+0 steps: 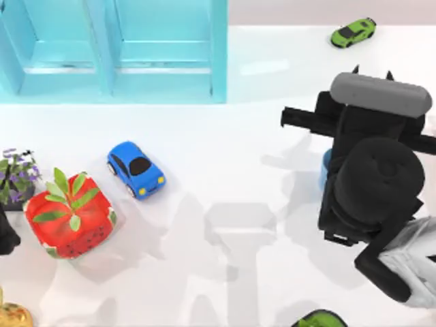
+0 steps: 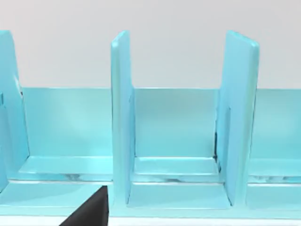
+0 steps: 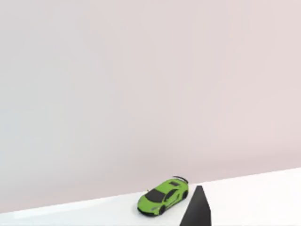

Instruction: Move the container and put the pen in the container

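— While you hold, item one: where is the container?
— Container (image 1: pixel 325 167): a light-blue sliver on the right of the table, tucked under your right arm (image 1: pixel 371 177). Right gripper (image 1: pixel 372 73): aimed far, toward the green car (image 1: pixel 353 32); the cup lies nearer than it. Pincer width: cannot tell.
— Pen?
— Place and long axis: cannot tell.
— Nearer arm?
— Right, I judge. Left arm (image 1: pixel 5 235): parked at the left edge.

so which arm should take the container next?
Right, probably. The right arm sits directly over the container, a sliver of light blue at its edge on the table's right side. The left arm is parked at the far left edge, by the strawberry bowl.
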### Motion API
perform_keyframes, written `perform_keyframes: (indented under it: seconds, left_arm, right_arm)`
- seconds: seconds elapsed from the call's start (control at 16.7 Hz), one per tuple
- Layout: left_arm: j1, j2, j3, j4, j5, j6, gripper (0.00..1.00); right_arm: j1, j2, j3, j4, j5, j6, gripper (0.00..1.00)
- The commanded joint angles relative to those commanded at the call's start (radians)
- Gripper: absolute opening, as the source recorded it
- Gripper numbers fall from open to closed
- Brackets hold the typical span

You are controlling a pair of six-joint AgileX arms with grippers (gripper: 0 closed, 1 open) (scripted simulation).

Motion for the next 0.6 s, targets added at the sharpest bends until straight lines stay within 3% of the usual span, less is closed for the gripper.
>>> perform_keyframes:
  seconds: [0.24,0.6]
  left_arm:
    - [0.0,0.0,0.0,0.0,0.0,0.0,1.0]
    - [0.0,0.0,0.0,0.0,0.0,0.0,1.0]
  right_arm:
    - [0.0,0.0,0.0,0.0,0.0,0.0,0.98]
    - [0.0,0.0,0.0,0.0,0.0,0.0,1.0]
